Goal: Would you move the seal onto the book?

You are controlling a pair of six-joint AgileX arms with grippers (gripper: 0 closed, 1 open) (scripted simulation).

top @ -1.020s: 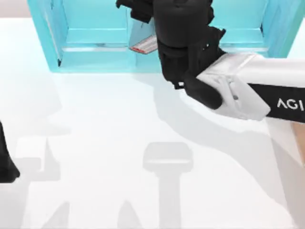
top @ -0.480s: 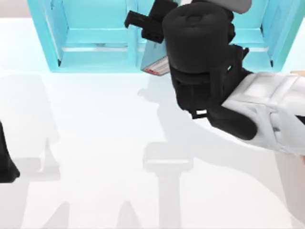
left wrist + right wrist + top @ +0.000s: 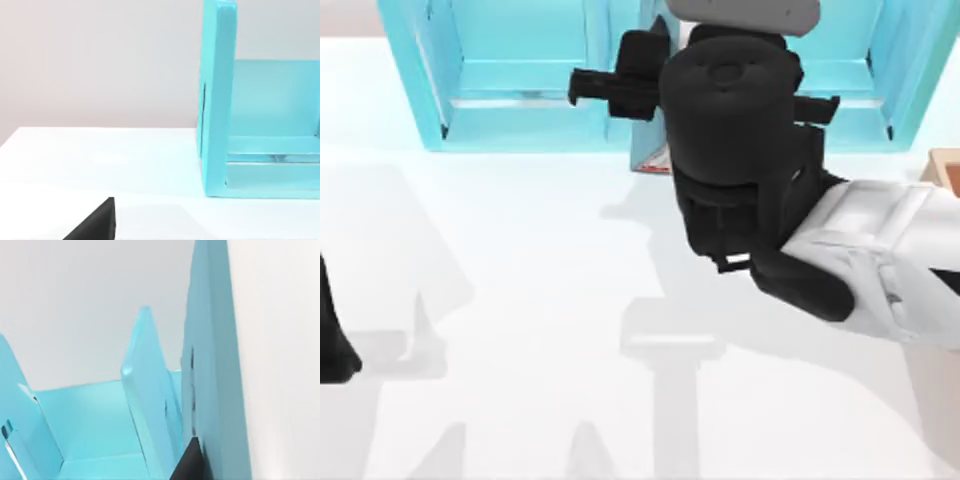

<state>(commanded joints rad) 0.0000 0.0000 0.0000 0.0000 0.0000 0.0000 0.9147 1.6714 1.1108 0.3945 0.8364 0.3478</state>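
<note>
1. Right gripper [image 3: 642, 88]: it is up at the table's 12 o'clock, pushed against the open front of the teal shelf unit [image 3: 520, 110]. The arm's bulky black wrist sits over it and masks the working end. I cannot tell whether it is open or closed, or whether it has hold of anything.
2. The book [image 3: 652, 158]: one corner pokes out just beneath that gripper, at the front edge of the shelf unit. A pale page edge and a red strip are visible. It looks tilted rather than lying flat, and I cannot tell whether it rests on the table [image 3: 520, 300] or is held clear of it.
3. Likely reason for this posture: the book seems to be coming out of the shelf to lie flat on open table, since the seal needs a level cover to stand on. That is my judgement.
4. The seal: I cannot tell where it stands.
5. Right wrist view: upright teal panels of the shelf unit [image 3: 145, 390] are close in front, so the arm is working right at the shelf.
6. Left arm [image 3: 330, 340]: parked at the table's 8 o'clock, well apart from the work. Its wrist view faces the shelf unit's end panel [image 3: 217, 100].
7. Tan object [image 3: 946, 168]: at the 3 o'clock edge, cut off, unidentifiable.
8. Progress: early, with the seal not yet placed.
</note>
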